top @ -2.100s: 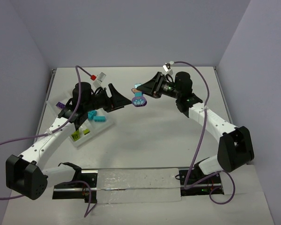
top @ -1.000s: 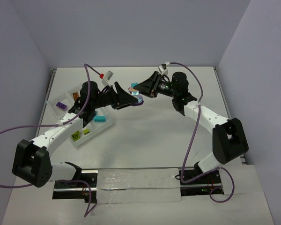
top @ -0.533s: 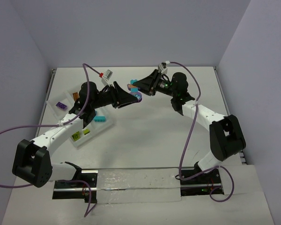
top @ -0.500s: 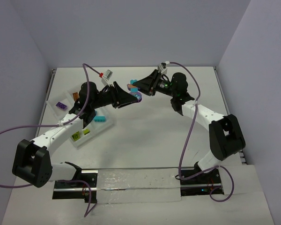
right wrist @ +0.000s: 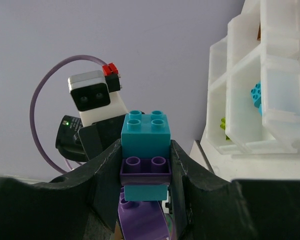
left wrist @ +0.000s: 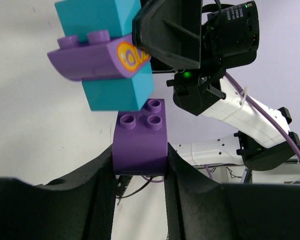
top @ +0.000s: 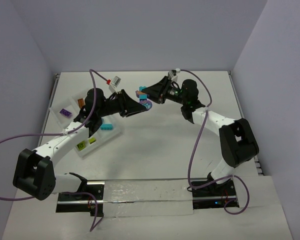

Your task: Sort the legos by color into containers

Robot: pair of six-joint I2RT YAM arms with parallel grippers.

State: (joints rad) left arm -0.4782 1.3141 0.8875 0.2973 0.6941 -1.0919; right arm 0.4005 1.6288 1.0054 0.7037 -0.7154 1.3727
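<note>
- The step in hand was pulling apart a brick cluster [top: 143,98], which was held in the air between both arms, over the far middle of the table [top: 155,145].
- The right gripper [right wrist: 145,150] was pinching the cluster's turquoise brick [right wrist: 145,128] and the purple plate under it, with a finger pressed on each side.
- The left gripper [left wrist: 140,160] was clamped on the purple brick [left wrist: 140,136] at the cluster's other end. Its fingers appeared to touch both sides, though how firm the grip was could not be told.
- The tray [right wrist: 270,125] sat well apart to the left, already holding some bricks sorted by color.
- My judgement: the next move called for both grips to hold firm while one wrist tilted or drew away to snap the purple brick off.
- The freed brick would then go to the tray's far-left compartment, where a purple piece [top: 65,112] lay.
</note>
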